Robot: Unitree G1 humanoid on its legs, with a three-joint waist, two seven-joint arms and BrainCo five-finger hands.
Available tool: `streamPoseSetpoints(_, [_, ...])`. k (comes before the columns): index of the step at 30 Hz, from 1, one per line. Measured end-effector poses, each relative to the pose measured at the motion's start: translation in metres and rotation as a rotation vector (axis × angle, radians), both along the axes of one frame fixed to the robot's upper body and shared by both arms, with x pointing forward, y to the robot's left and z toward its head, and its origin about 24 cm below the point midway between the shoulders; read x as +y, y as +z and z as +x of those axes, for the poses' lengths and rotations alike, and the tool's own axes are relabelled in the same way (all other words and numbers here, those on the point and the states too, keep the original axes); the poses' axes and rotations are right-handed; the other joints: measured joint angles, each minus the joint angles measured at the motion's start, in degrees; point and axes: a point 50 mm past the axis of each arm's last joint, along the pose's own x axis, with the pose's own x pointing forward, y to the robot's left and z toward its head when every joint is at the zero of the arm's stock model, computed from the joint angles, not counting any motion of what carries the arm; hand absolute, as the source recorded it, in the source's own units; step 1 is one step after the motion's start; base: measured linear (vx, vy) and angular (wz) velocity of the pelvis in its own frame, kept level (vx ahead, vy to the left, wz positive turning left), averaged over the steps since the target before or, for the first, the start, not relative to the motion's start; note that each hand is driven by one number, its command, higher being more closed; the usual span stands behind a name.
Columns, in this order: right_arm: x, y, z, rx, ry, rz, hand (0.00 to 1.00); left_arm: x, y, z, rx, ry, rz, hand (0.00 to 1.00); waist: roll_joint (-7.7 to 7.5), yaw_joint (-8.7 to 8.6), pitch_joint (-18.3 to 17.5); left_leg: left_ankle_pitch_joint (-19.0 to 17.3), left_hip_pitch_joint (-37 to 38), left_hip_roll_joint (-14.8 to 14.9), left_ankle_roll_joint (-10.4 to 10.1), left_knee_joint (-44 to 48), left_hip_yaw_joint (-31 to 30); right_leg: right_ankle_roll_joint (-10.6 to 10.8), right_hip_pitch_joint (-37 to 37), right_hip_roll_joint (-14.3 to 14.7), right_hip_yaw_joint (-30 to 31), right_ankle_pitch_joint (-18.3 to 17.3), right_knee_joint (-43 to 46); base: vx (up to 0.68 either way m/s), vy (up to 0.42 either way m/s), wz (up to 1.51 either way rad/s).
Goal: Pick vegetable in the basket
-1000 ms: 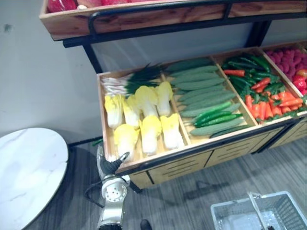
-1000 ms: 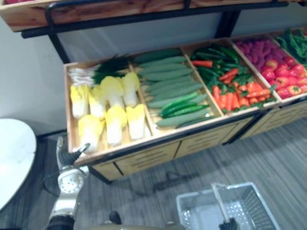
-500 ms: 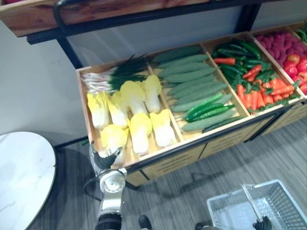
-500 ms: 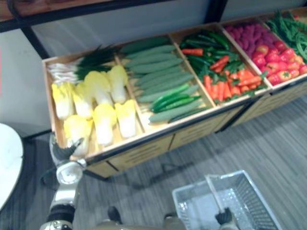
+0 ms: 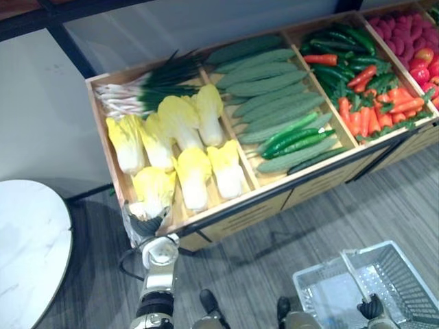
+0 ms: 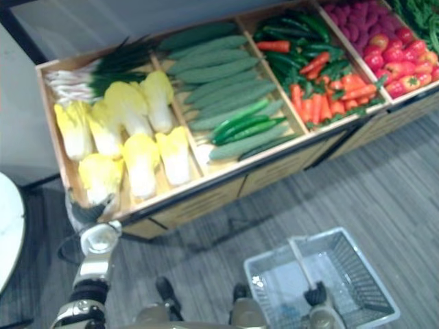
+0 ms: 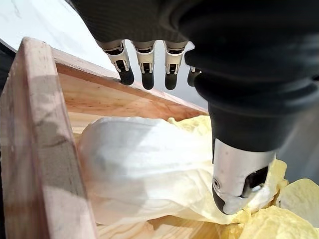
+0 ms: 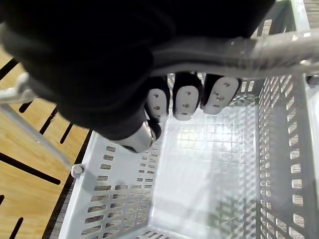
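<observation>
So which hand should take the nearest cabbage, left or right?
Left. The left hand hovers open right over the cabbage in the near left corner of the crate. The right hand is curled round the basket handle, so it is likely not free.

The right hand (image 8: 114, 74) covers part of the handle (image 8: 259, 47) of the basket (image 8: 114, 199); the white table (image 5: 31, 253) is cut off.

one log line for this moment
left hand: open over cabbage in crate | right hand: shut on basket handle
</observation>
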Motion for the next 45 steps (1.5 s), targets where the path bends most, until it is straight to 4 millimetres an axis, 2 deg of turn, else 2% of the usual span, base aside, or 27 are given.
streamPoseSetpoints(4, [0.0,0.002,0.007,-0.016,0.005,-0.002,1.0,0.002,0.0,0.001,0.001,0.021,0.014,0.0,0.6,0.05,0.41,0.31,-0.59,0.34,-0.34,0.17,0.14,0.0,-1.01,0.24,0.04,0.0,0.92,0.06,-0.01,-0.05])
streamPoseSetpoints(13, [-0.005,0.013,0.028,-0.063,0.067,-0.039,1.0,0.017,0.005,0.021,0.066,0.037,0.081,0.0,1.74,0.18,2.31,0.87,-2.18,1.37,-1.15,-0.08,0.34,-0.73,-4.43,1.13,0.83,0.47,1.52,0.0,-0.011,-0.1])
streamPoseSetpoints(22, [0.001,0.013,0.033,-0.067,0.127,-0.04,1.0,0.031,0.016,0.036,0.117,0.046,0.139,0.0,1.57,0.19,2.46,0.87,-2.6,1.58,-1.15,0.02,1.47,-0.86,-5.36,1.35,1.52,0.89,1.36,0.02,0.001,-0.05])
streamPoseSetpoints(26, [0.001,0.015,0.037,-0.071,0.143,-0.045,1.0,0.036,0.017,0.035,0.132,0.058,0.148,0.0,1.56,0.21,2.47,0.86,-2.72,1.52,-1.15,0.06,1.87,-0.81,-5.89,1.34,2.15,0.94,1.38,0.06,-0.003,-0.09])
streamPoseSetpoints(33, [0.001,0.015,0.037,-0.068,0.147,-0.045,1.0,0.035,0.02,0.04,0.13,0.058,0.143,0.0,1.52,0.32,2.5,0.87,-2.72,1.47,-1.17,0.08,1.89,-0.55,-5.88,0.98,2.12,1.1,1.32,0.04,-0.002,0.0])
streamPoseSetpoints(45, [0.002,0.015,0.04,-0.075,0.146,-0.045,1.0,0.024,0.024,0.047,0.115,-0.006,0.184,0.0,0.56,0.28,3.2,0.8,-2.72,0.21,-1.19,-0.02,1.9,0.18,-5.77,-0.39,2.14,2.06,1.02,0.0,0.005,0.01])
